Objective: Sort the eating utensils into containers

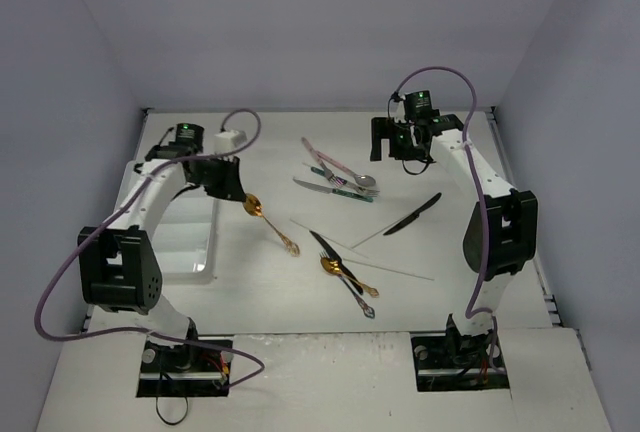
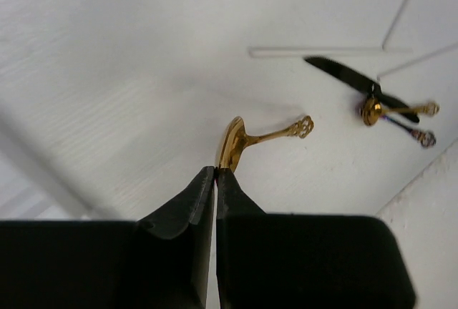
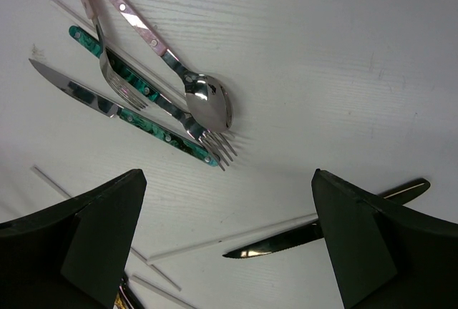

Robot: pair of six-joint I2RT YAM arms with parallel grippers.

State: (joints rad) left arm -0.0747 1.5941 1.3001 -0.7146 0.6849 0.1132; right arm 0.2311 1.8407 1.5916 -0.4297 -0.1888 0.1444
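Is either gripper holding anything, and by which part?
Left gripper pinches a gold spoon by the tip of its bowl; right gripper is open, holding nothing.

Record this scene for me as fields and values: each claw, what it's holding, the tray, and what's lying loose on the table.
left claw: shut on gold spoon, gripped at the bowl
right claw: open, holding nothing, above pink-handled spoon and green-handled knife
tray: beneath the left arm; no utensil in its visible part
loose on table: second gold spoon, black knife, pale sticks
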